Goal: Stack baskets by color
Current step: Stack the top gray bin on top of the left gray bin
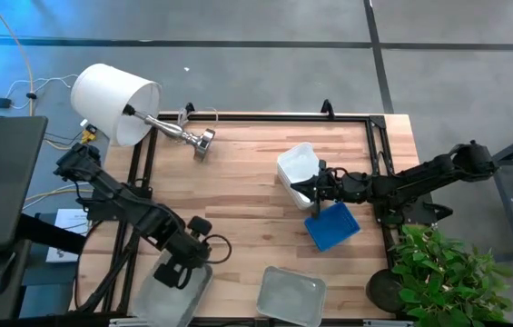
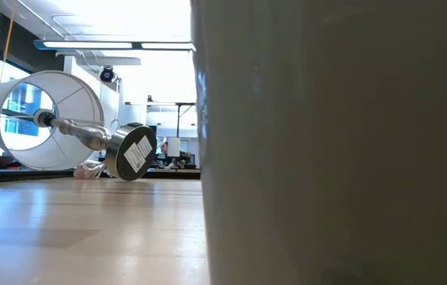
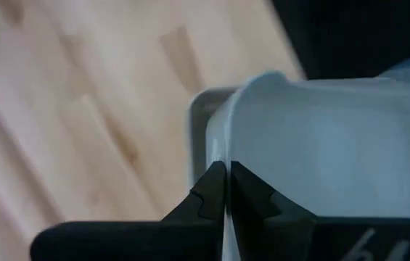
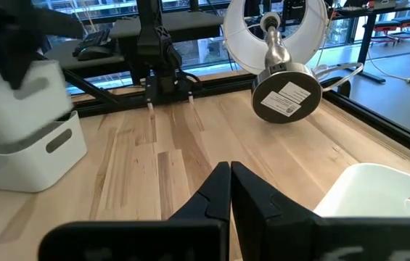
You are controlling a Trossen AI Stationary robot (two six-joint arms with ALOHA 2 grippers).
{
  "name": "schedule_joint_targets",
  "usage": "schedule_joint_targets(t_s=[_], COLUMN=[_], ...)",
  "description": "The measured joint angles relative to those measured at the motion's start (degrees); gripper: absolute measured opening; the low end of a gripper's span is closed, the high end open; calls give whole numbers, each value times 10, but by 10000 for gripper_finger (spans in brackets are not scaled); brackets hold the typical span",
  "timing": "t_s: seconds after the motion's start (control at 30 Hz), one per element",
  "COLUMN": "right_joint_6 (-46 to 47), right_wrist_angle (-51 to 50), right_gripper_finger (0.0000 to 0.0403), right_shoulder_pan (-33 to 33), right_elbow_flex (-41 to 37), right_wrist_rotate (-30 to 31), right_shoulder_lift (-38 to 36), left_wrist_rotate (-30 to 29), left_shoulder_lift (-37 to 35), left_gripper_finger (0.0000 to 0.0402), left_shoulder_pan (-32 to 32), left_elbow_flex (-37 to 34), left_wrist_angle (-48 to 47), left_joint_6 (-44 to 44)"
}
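My left gripper (image 1: 177, 271) is shut on a pale grey basket (image 1: 172, 292) at the table's near left corner. A second grey basket (image 4: 34, 163) stands right under it. Another grey basket (image 1: 291, 296) rests flat on its bottom at the near edge. A white basket (image 1: 299, 165) and a blue basket (image 1: 333, 226) lie at the right. My right gripper (image 1: 307, 191) hovers shut above the white basket's near side, with nothing between its fingers (image 4: 212, 196). My left gripper pinches the upper grey basket's wall at the rim (image 3: 224, 148), close to a rounded corner, one finger inside the basket and one outside. The fingers come steeply from above. The basket's bottom sits at the lower basket's rim (image 3: 199, 116); whether it rests there I cannot tell.
A table lamp lies on its side at the far left, its white shade (image 1: 113, 102) over the table's edge and its metal base (image 1: 203, 143) on the wood. A pale wall (image 2: 334, 142) close to the low camera hides that view's right half. A potted plant (image 1: 442, 272) stands off the near right corner.
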Motion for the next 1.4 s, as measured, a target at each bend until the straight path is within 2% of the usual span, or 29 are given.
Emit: schedule_joint_targets(t_s=[0.37,0.93,1.13,1.4], right_joint_6=[0,0,0,0], right_wrist_angle=[0,-2,-4,-5], right_gripper_finger=[0,0,0,0], right_shoulder_pan=[0,0,0,0], right_elbow_flex=[0,0,0,0], right_wrist_rotate=[0,-2,-2,-2], right_shoulder_lift=[0,0,0,0], left_wrist_rotate=[7,7,14,19], left_shoulder_lift=[0,7,7,5], left_gripper_finger=[0,0,0,0], left_shoulder_pan=[14,15,15,17], left_elbow_flex=[-26,-27,-87,-160], left_wrist_angle=[41,34,64,162], left_joint_6=[7,11,7,31])
